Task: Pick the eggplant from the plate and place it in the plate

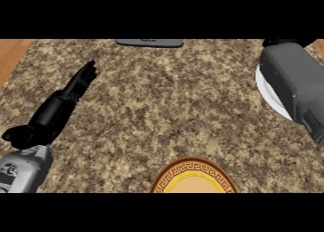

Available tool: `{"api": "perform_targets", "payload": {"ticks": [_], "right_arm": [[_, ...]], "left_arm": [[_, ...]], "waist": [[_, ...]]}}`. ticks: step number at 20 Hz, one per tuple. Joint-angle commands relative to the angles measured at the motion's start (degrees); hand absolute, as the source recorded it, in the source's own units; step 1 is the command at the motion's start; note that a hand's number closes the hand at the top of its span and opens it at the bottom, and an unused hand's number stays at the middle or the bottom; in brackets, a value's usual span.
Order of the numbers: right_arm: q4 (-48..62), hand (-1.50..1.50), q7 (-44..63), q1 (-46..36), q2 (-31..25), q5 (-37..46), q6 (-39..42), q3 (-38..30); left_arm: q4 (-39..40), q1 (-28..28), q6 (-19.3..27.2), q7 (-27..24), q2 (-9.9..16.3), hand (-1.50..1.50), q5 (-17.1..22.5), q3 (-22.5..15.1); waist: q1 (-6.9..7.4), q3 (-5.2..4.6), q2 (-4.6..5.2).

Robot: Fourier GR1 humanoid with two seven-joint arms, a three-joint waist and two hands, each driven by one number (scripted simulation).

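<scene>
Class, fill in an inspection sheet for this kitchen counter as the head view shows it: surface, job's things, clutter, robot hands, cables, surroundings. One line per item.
Surface: speckled brown granite counter top, bare across its middle.
Job's things: round plate with orange patterned rim and yellow ring at the near edge, cut off by the view; white plate at the right, mostly hidden under the grey right forearm. No eggplant seen.
Clutter: flat dark grey object at the far edge, too little shown to name.
Robot hands: left robot hand open, fingers straight, resting at the left; right robot hand not clearly shown, so its state cannot be told.
Cables: nothing seen.
Surroundings: wooden floor strips at both sides.
</scene>
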Motion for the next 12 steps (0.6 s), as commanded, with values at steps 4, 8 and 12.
{"api": "perform_targets", "payload": {"ticks": [4,8,12], "right_arm": [[3.6,1.50,9.6,4.6,-3.3,-0.6,-10.2,-1.6],[3.6,1.50,6.9,7.4,-3.7,-6.2,-12.3,-7.2],[3.7,-1.50,3.4,12.7,-6.6,-11.5,-13.5,-12.5]], "left_arm": [[-1.3,1.2,0.4,0.2,-0.1,0.00,-0.8,0.1],[-1.1,1.2,0.1,-0.1,0.2,0.00,-0.4,0.9],[-1.0,2.7,-0.2,-1.9,0.2,0.00,-1.0,0.8]], "waist": [[-0.26,0.06,0.13],[-0.23,0.14,0.20],[-0.41,0.18,0.24]]}}
